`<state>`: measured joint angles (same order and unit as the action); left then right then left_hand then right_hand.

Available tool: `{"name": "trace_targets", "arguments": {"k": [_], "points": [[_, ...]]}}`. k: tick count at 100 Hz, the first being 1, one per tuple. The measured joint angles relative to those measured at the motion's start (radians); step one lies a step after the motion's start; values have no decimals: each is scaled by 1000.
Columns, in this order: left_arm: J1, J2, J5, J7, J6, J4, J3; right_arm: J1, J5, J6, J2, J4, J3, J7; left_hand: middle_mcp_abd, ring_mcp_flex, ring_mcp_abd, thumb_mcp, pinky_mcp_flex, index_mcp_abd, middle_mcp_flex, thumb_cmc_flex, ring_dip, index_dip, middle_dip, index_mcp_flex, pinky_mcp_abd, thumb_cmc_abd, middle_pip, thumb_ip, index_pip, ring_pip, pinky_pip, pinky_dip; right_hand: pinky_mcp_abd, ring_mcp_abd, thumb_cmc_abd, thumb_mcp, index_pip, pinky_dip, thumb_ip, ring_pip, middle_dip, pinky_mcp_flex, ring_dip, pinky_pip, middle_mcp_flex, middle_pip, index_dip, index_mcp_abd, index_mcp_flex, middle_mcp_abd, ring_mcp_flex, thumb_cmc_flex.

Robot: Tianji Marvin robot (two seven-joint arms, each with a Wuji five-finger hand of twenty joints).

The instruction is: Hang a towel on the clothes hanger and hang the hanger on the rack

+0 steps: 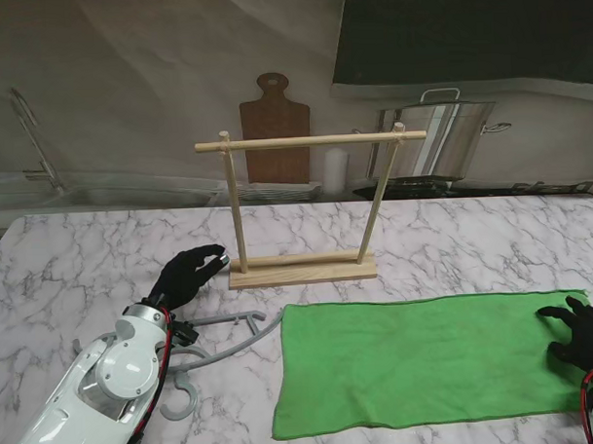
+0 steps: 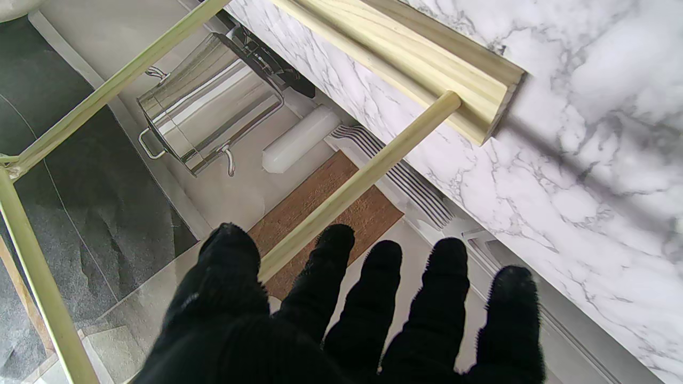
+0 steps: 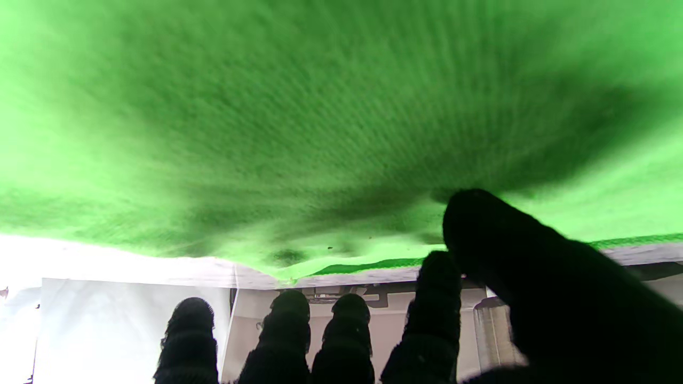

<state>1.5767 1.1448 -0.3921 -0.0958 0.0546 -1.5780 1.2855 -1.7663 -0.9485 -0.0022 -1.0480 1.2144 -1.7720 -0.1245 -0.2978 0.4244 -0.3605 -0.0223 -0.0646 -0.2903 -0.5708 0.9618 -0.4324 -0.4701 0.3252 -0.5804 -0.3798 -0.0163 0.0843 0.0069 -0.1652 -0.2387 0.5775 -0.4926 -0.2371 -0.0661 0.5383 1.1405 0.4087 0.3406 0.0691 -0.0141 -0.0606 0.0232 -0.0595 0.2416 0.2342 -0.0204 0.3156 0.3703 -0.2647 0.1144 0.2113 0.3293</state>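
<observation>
1. Your left hand (image 1: 189, 274) floats over the worktop (image 1: 74, 259) with fingers (image 2: 445, 288) spread, holding nothing, just beside the left foot of the rack (image 1: 303, 269).
2. Nearer to you, partly under that forearm, lies the one grey hanger (image 1: 228, 341), not touched by the fingers.
3. Your right hand (image 1: 578, 334) rests on the right end of the single green towel (image 1: 418, 359), fingers apart, no grip on it.
4. One rack, one hanger, one towel.
</observation>
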Motion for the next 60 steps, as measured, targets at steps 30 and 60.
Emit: {"name": "trace_targets", "arguments": {"k": [30,60], "points": [[0,0,1,-1,0,1,0,35,37,2,5,-31,47,-45,0,0,0,0,0,0,0,0,0,0,0,0,0,0,0,0,0,0,0,0,37,-73,-32,-70,95,-10,-64,0,23,-29,1,-24,104,14,11,28,-158,77,18,83],[0,1,3,-7,2,2,0,74,79,-54,-12,-102,74,-178,0,0,0,0,0,0,1,0,0,0,0,0,0,0,0,0,0,0,0,0,61,-119,-39,-275,470,-56,-289,-4,-133,-118,-1,-41,222,-239,-291,124,-415,165,167,246]]}}
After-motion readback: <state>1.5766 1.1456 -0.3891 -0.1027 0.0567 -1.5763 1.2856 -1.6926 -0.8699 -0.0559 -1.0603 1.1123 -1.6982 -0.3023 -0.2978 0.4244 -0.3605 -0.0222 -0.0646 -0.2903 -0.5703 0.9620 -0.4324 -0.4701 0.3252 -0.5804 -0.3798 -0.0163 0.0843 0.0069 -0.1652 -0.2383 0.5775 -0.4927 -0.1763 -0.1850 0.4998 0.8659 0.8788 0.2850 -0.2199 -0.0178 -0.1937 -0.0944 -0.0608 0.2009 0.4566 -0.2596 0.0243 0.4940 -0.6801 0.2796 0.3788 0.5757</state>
